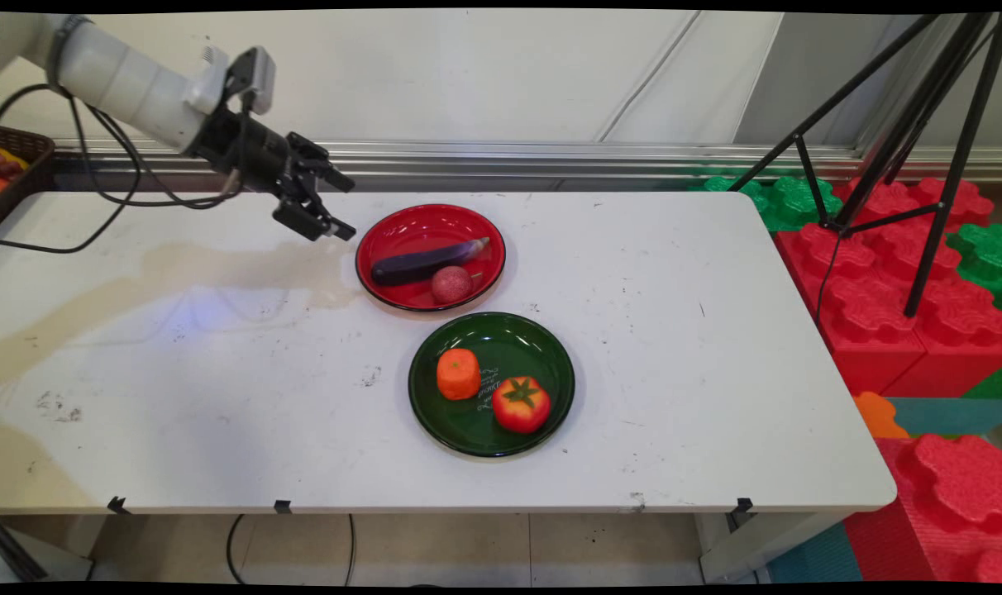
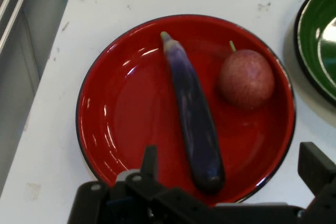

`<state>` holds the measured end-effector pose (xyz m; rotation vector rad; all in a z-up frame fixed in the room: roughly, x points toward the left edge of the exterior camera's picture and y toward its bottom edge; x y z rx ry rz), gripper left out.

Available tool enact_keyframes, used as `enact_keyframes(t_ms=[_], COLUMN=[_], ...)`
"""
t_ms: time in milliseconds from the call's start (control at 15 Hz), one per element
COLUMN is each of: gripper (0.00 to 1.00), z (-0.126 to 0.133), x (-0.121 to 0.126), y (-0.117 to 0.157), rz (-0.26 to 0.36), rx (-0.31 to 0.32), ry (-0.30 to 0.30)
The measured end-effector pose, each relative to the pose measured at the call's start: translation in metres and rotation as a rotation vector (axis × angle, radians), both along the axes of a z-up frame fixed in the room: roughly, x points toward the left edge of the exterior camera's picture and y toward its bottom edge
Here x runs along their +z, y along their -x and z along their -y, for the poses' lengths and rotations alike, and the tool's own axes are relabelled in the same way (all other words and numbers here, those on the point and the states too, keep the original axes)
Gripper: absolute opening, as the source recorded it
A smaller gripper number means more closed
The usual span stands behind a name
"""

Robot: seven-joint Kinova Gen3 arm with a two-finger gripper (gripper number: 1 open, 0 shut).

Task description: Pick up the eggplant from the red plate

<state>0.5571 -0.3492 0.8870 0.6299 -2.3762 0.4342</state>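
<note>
Two plates of toy food on a white surface (image 1: pixel 220 397), with a robot pincer (image 1: pixel 341 208) raised beside the farther plate.

Nearest sits a green plate (image 1: pixel 542 347) holding an orange carrot piece (image 1: pixel 458 373) and, just beside it, a red tomato (image 1: pixel 521 404). Just behind it lies a red plate (image 1: pixel 410 223) carrying a dark purple eggplant (image 1: pixel 422 263), set slantwise, and a small round reddish fruit (image 1: pixel 451 283) close against it. The black pincer hangs above the surface at the red plate's left rim, fingers spread and holding nothing.
</note>
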Motion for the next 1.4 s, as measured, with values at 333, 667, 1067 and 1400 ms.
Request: enact_keyframes(t_ms=[333, 667, 1067, 1400], gripper=[1.0, 1.0, 1.0, 1.0], z=[0.022, 0.042, 0.054, 0.062], x=[-0.026, -0.05, -0.072, -0.086], y=[0.01, 0.023, 0.035, 0.044], rz=[0.047, 0.084, 0.113, 0.129], rx=[-0.013, -0.024, -0.04, -0.048], ry=[-0.024, -0.053, -0.083, -0.099])
